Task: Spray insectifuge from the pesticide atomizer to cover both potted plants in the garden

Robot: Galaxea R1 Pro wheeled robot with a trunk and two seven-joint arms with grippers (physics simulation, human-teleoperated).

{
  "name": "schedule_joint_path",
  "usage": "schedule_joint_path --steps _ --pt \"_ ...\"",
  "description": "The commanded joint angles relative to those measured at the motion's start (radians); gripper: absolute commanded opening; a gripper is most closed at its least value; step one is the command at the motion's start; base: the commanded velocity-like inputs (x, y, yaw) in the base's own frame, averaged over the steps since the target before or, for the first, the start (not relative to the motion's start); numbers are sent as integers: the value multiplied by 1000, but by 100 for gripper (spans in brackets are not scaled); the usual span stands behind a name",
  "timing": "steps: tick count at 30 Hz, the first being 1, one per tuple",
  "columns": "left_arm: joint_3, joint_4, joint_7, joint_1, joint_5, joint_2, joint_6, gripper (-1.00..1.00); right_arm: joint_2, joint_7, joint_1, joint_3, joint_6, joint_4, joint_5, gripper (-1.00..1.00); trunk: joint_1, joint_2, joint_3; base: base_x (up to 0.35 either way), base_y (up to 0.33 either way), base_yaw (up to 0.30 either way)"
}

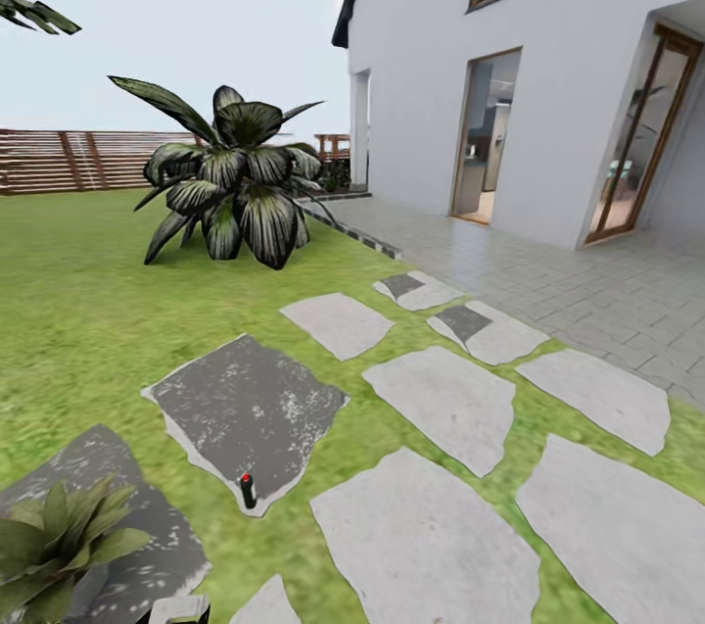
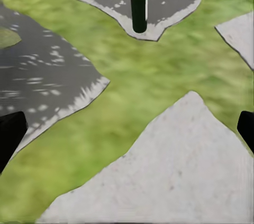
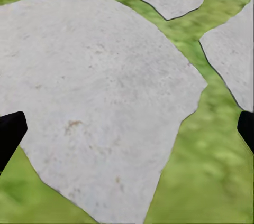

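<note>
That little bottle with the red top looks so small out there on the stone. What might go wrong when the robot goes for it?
The bottle stands upright, tall and thin, near the pointed edge of a dark slab; a slightly off approach by the open left claw could tip it into the grass. The claw is not yet at the bottle. A potted plant sits close by on the left, so the arm might brush its leaves.

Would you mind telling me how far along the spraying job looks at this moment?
Nothing looks done yet. The pesticide atomizer stands upright, untouched, on the tip of a dark stepping slab. In hand: the left claw is open, empty and facing the bottle across grass; the right claw is open above a pale slab. Left: grasping it and spraying both plants; one potted plant sits nearby.
</note>
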Motion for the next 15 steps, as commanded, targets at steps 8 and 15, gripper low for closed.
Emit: schedule_joint_path --steps 8,15 --pt "1 5 1 -1 0 0 -4 100 0 -2 0 0 -3 1 4 100 0 0 -4 154 -211 277" --pt "1 6 1 -1 0 0 -4 100 0 -2 0 0 -3 1 4 100 0 0 -7 100 -57 277"
